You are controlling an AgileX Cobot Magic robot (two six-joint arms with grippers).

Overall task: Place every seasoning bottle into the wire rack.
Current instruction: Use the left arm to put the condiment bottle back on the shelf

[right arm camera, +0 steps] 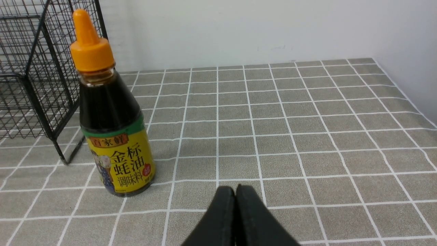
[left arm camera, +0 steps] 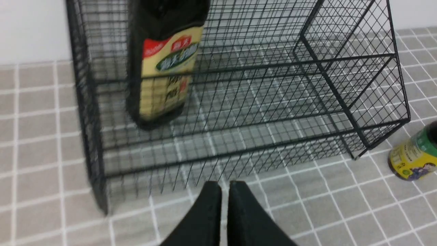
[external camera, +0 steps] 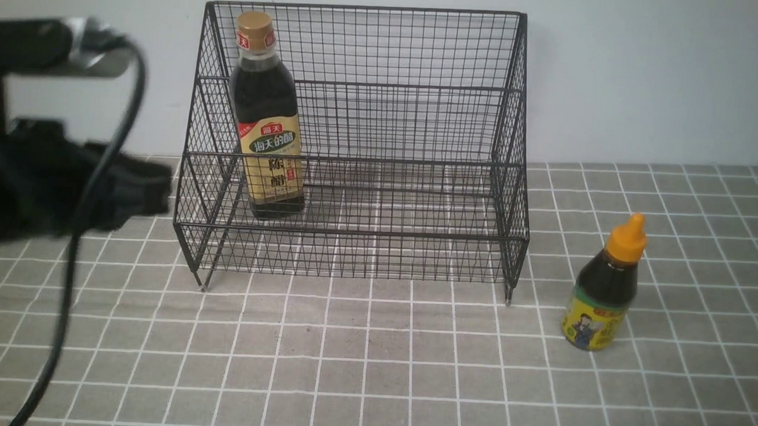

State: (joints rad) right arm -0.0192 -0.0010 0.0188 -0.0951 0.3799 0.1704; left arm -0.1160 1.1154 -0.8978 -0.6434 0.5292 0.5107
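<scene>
The short orange-capped bottle stands right of the wire rack, likely rigid, slick and bottom-heavy, best gripped at its labelled belly; the left gripper and right gripper are both pressed together, empty

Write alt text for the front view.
A tall gold-capped bottle stands in a black wire rack, left end of its lower tier; a short orange-capped bottle stands on the tablecloth right of it. The left arm looms blurred at left.

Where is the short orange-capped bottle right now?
In the front view, the short yellow-labelled bottle with orange pointed cap stands upright on the grey checked tablecloth, on the robot's right, outside the front right leg of the black wire-mesh rack.
</scene>
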